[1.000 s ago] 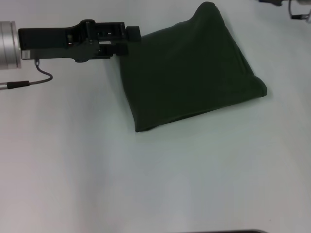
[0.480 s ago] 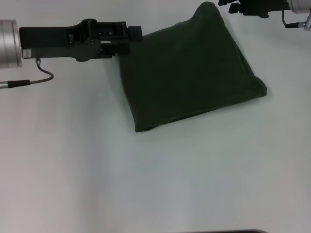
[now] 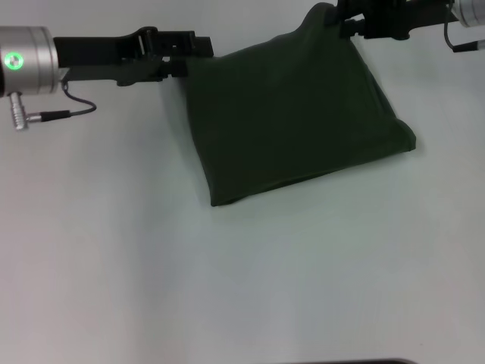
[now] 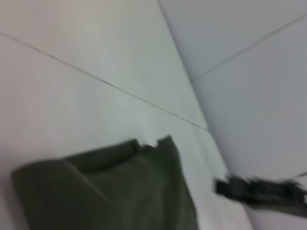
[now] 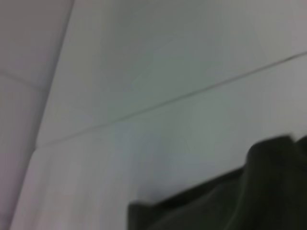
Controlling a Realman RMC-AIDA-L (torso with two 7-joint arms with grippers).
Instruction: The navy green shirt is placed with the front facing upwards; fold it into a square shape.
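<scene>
Head view shows the navy green shirt (image 3: 292, 117) folded into a rough four-sided bundle of soft, matte dark olive cloth, its edges rounded and slightly puffed rather than creased flat. Only plain fabric faces up; no lettering or label can be read on it. One far corner rises into a small peak, and the near edge runs slanted across the pale, smooth surface (image 3: 227, 280).

Left hand (image 3: 198, 54) reaches in flat from the side, black and boxy behind a silver cuff with a green light, and its tip meets the shirt's far corner on that side; the bundle spreads away from it toward the right hand and toward the robot. Whether its fingers pinch the cloth or merely touch it cannot be told.

Right hand (image 3: 342, 21) comes in from the opposite side at the peaked far corner, its dark tip against the raised cloth, with the rest of the shirt lying nearer the robot than the hand. It is partly open.

Left wrist view shows the shirt (image 4: 120, 191) as thick layered folds on the surface, with the other arm's dark hand (image 4: 261, 190) just beyond it. Right wrist view catches only a dark folded edge of the shirt (image 5: 230, 206).
</scene>
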